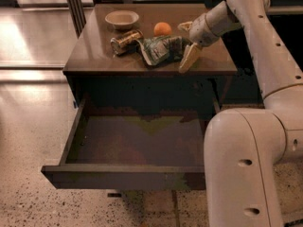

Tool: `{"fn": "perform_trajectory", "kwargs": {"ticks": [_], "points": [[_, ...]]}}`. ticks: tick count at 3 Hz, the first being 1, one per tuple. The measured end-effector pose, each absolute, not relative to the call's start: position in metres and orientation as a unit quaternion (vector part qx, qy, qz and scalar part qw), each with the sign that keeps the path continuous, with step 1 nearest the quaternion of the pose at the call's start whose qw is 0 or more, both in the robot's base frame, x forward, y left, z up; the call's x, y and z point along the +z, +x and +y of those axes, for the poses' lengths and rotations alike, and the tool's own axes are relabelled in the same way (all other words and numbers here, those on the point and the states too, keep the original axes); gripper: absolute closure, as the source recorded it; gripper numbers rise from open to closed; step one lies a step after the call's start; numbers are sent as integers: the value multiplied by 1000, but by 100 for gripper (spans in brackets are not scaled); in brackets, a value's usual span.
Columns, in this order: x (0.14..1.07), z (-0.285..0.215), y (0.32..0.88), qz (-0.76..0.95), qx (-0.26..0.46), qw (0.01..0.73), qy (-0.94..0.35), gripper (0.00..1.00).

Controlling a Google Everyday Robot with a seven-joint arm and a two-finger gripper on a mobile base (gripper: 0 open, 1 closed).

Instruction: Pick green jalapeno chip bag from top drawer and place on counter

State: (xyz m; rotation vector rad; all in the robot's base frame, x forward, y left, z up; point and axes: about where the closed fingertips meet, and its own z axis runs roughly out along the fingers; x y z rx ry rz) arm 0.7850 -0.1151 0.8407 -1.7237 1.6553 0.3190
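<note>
The green jalapeno chip bag (161,49) lies crumpled on the counter (92,48), near its middle. My gripper (182,48) is at the bag's right end, low over the counter, with its fingers spread wide apart, one in front of the bag's end and one behind it. The fingers do not pinch the bag. The top drawer (124,178) is pulled fully out below the counter, and its flat bottom holds nothing.
A shiny crushed can (124,40) lies touching the bag's left end. An orange (162,29) and a pale bowl (122,19) sit at the back of the counter. My arm and base fill the right side. Pale speckled floor lies to the left.
</note>
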Motion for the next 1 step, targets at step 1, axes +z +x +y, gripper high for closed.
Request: {"fn": "perform_trajectory", "kwargs": {"ticks": [1], "points": [[841, -115, 785, 641, 124, 357, -668, 0]]}}
